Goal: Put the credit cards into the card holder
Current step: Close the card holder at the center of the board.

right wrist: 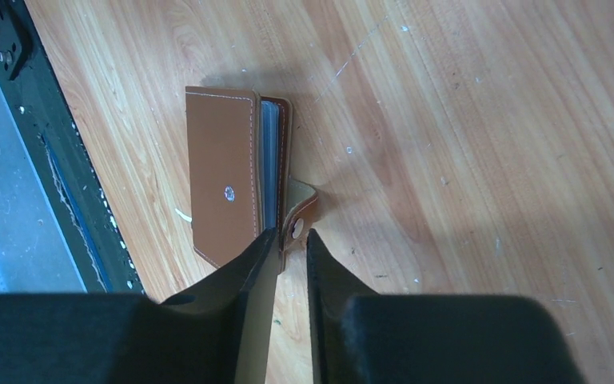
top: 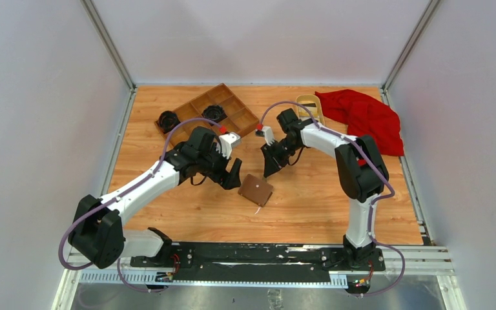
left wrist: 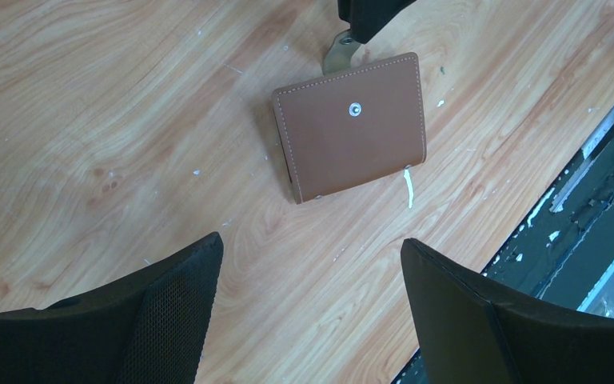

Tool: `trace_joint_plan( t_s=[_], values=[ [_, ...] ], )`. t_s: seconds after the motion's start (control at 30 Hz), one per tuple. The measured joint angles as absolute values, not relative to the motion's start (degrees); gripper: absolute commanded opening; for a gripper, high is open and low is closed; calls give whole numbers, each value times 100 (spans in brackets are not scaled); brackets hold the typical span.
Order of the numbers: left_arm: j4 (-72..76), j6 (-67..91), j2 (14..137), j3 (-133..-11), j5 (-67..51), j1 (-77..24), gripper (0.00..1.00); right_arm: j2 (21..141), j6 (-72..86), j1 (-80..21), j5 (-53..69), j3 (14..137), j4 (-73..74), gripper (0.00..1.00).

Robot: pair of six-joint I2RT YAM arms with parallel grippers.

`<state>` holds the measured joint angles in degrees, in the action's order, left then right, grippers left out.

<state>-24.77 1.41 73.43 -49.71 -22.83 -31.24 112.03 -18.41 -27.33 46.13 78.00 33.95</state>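
Here, in the top view, the card holder (top: 256, 189) lies folded on the table (top: 187, 213) between the two arms. The left gripper (top: 234, 175) is just beside it and the right gripper (top: 271, 169) is just behind it. In the left wrist view, the left gripper (left wrist: 310, 248) hovers over the wood with its jaws wide apart, holding nothing; the card holder (left wrist: 352, 126) lies ahead, snap button up. In the right wrist view, the right gripper (right wrist: 292, 234) has its jaws almost together, and the holder's snap tab (right wrist: 304, 204) sits at their tips; I cannot tell if it is pinched.
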Motion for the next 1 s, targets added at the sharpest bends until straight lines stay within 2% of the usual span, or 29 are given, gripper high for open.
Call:
trace_joint_plan(
  t_s=[0.43,0.63,1.0],
  values=[
    [-2517,141,7343,-4971,-2283,-3124,86,11434,-1772,-2733,4718,7861,3387,14],
    [-2541,141,7343,-4971,-2283,-3124,86,11434,-1763,-2733,4810,7861,3387,31],
    [-2543,141,7345,-4971,-2283,-3124,86,11421,-1767,-2539,4958,7861,3387,25]
  ],
)
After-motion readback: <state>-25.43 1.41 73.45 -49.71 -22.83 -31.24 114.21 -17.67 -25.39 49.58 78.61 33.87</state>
